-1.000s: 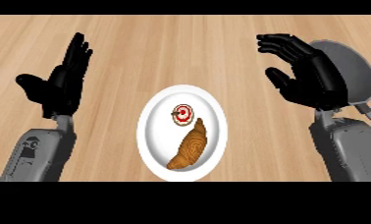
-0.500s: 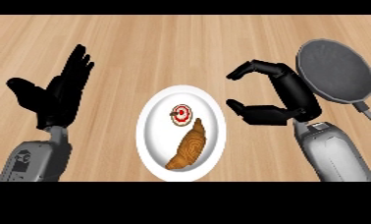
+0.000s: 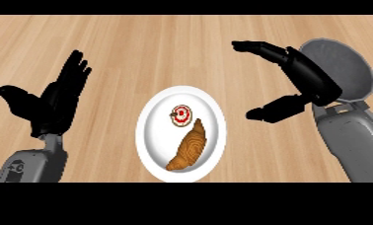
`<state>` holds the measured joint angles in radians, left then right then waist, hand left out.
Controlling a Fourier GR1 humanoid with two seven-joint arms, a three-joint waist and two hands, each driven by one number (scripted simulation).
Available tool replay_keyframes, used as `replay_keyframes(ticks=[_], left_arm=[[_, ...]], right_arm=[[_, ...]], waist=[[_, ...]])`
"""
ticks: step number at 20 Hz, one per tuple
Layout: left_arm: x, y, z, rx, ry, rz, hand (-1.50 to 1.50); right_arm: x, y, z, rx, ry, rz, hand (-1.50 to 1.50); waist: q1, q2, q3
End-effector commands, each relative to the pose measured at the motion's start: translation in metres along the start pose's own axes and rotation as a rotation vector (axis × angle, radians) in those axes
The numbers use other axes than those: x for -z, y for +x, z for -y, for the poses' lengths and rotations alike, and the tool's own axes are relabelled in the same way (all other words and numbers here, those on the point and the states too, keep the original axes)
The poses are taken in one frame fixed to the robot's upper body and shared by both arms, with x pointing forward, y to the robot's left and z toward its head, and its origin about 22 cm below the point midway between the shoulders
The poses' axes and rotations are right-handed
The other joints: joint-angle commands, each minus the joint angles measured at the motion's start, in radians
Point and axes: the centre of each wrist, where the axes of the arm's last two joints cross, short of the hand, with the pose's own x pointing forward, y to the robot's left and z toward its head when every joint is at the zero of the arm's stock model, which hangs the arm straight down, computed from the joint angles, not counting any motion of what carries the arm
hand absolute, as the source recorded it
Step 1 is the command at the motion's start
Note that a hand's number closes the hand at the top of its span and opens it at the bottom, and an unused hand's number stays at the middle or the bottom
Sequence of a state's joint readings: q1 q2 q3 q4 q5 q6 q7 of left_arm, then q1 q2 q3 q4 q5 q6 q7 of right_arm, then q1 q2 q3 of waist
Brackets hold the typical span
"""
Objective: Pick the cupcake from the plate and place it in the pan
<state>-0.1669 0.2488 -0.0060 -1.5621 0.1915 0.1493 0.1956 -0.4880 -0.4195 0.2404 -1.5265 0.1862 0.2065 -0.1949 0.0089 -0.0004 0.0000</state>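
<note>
A cupcake (image 3: 180, 114) is sitting on the upper half of a white plate (image 3: 154, 142) at the centre of the wooden worktop (image 3: 167, 46), with a croissant (image 3: 189, 147) lying just below it, toward 6 o'clock. The right hand (image 3: 306, 78) is hovering at 3 o'clock, fingers and thumb spread wide, holding nothing, partly covering a grey pan (image 3: 342, 68). The left hand (image 3: 55, 100) is resting open at 9 o'clock.

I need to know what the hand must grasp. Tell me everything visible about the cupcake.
The cupcake is small and round, seen from above: white frosting with a red ring and a red centre. It sits upright on the upper part of the white plate, just above the croissant, close to its tip. No robot hand touches it.
</note>
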Motion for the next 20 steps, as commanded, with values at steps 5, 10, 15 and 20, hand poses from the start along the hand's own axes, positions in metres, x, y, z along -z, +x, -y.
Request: replay_keyframes(ticks=[5, 10, 15, 20], left_arm=[[-0.011, -0.002, -0.002, 0.007, -0.009, 0.002, 0.0], [-0.002, 0.01, 0.0, 0.001, -0.005, 0.006, 0.0], [-0.01, -0.012, -0.008, 0.013, 0.002, -0.023, 0.0], [0.003, 0.014, 0.003, 0.007, 0.004, -0.005, 0.0]], right_arm=[[0.058, 0.057, -0.014, -0.298, 0.237, -0.058, -1.5], [0.099, 0.066, -0.038, -0.391, 0.376, -0.108, -1.5], [0.104, 0.075, -0.053, -0.49, 0.662, -0.254, -1.5], [0.083, 0.071, -0.089, -0.517, 0.74, -0.244, -1.5]], waist=[[0.007, -0.004, -0.002], [0.01, 0.001, -0.001], [0.005, -0.003, -0.003], [-0.007, -0.002, 0.0]])
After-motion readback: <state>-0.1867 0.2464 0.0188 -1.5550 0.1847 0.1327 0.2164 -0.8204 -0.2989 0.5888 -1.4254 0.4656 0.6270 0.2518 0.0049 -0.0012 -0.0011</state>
